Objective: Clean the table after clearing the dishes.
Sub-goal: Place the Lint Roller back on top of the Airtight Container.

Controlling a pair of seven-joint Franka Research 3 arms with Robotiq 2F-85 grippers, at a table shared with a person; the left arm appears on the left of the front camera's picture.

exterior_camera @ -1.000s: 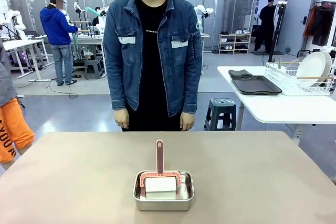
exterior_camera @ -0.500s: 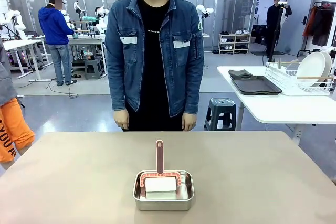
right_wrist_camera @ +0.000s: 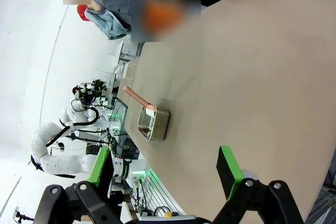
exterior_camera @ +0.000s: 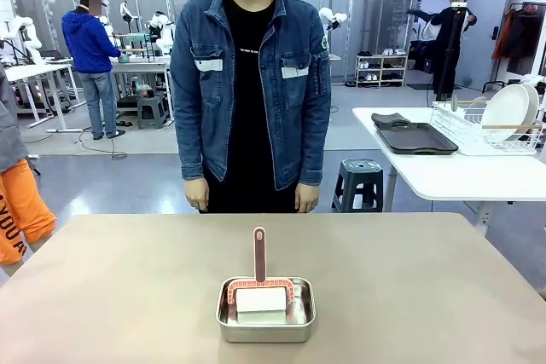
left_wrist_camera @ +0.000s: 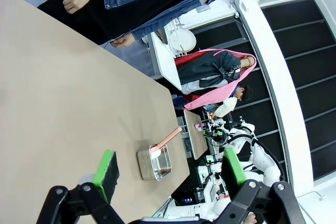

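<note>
Beige-brown, the table (exterior_camera: 409, 279) stretches beyond both claws. The left gripper (left_wrist_camera: 170, 174) and the right gripper (right_wrist_camera: 165, 174) each stand with jaws wide apart, holding nothing. Ahead of each sits a steel pan (exterior_camera: 265, 309); the front view shows a white block (exterior_camera: 260, 299) and pink-handled brush (exterior_camera: 259, 253) in it. A plate (exterior_camera: 509, 110) stands racked on the far white table (exterior_camera: 461, 172).

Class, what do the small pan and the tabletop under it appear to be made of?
Pan: probably steel, shiny silver with reflections along its rim. Tabletop: matte beige-brown, even and glare-free, perhaps laminate; the exact material isn't clear.
</note>
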